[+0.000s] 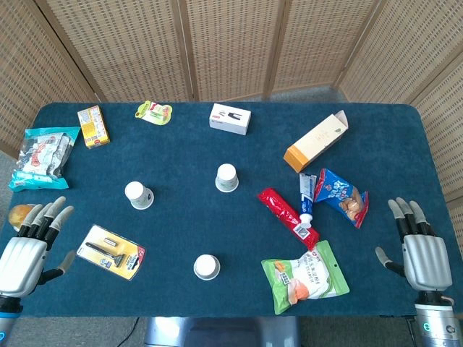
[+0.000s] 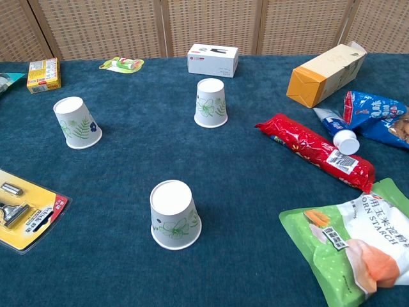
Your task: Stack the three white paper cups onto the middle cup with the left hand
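Overhead first, head view. Blue-covered surface carries three white paper cups, all upside down and well apart. Left cup sits toward the left edge, rear cup near the centre, near cup toward the front edge. Left hand hovers above the front-left corner, fingers spread, holding nothing. Right hand hovers above the front-right corner, likewise released, fingers apart. Razor pack on yellow card lies just beside the left hand. Rear edge, left to right: yellow box, green packet, white box, and an orange-and-cream carton lying angled. Snack bag at the left edge. Right half: red packet, toothpaste tube touching it, blue snack bag, and a green starch bag near the front edge.

Chest view. Neither hand shows. Same three cups, each with a green leaf print: left cup upright on its rim, rear cup upright on its rim in front of the white box, near cup closest to the front edge. Red packet lies diagonally right of centre, the green starch bag at the front-right corner.
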### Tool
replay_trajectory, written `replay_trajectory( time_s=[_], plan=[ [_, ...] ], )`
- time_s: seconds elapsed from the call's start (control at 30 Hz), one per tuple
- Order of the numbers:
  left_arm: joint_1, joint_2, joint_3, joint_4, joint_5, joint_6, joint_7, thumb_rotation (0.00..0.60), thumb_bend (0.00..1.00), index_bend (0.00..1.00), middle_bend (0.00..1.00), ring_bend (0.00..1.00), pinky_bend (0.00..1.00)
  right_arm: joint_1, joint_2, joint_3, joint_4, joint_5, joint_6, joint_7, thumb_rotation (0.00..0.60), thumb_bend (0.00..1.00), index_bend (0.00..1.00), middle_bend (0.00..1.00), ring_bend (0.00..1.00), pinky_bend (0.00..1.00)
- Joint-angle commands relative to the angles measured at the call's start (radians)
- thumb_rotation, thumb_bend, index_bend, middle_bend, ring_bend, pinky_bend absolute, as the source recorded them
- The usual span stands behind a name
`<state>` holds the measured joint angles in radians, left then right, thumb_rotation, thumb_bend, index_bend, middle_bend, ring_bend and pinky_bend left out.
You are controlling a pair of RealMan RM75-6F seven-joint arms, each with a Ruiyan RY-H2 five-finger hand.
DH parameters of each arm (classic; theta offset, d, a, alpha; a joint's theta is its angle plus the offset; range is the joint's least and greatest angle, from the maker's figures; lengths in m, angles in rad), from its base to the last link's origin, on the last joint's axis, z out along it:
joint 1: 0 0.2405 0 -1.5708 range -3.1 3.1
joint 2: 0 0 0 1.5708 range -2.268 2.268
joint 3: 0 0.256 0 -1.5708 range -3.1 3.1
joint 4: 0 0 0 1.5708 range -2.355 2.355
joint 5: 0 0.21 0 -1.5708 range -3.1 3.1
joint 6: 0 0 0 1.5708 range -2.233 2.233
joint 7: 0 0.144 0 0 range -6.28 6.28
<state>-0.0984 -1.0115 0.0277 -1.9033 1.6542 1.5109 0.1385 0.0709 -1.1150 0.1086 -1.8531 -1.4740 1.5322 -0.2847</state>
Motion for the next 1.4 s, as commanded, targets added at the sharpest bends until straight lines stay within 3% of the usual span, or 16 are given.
replay_trajectory(
  time_s=[0.03,0.33,0.6,1.03,1.4],
  plan=[
    [-0.006,-0.002,-0.004,0.000,-0.006,-0.011,-0.001,0.600,0.41,0.00,0.00,0.00,0.03,-0.001,0.001,0.001,-0.004,0.003,0.002,0.000,0.575,0.28,0.00,0.07,0.00,0.33],
    [-0.029,0.011,0.002,-0.012,0.012,-0.054,0.004,0.600,0.41,0.00,0.00,0.00,0.03,-0.006,0.005,-0.008,-0.007,-0.007,0.004,0.030,0.577,0.28,0.00,0.07,0.00,0.33],
    [-0.123,0.048,0.026,-0.049,0.028,-0.244,0.018,0.600,0.41,0.00,0.00,0.00,0.04,-0.013,0.012,-0.018,-0.010,-0.012,0.006,0.038,0.572,0.28,0.00,0.07,0.00,0.33],
    [-0.294,-0.115,-0.024,-0.100,-0.073,-0.512,0.236,0.599,0.35,0.00,0.00,0.00,0.09,-0.061,0.043,-0.035,-0.005,-0.027,0.063,0.085,0.574,0.28,0.00,0.07,0.00,0.33],
    [-0.428,-0.268,-0.069,-0.092,-0.216,-0.662,0.375,0.578,0.34,0.00,0.00,0.00,0.09,-0.081,0.057,-0.037,-0.001,-0.033,0.082,0.122,0.578,0.28,0.00,0.08,0.00,0.33]
  ],
)
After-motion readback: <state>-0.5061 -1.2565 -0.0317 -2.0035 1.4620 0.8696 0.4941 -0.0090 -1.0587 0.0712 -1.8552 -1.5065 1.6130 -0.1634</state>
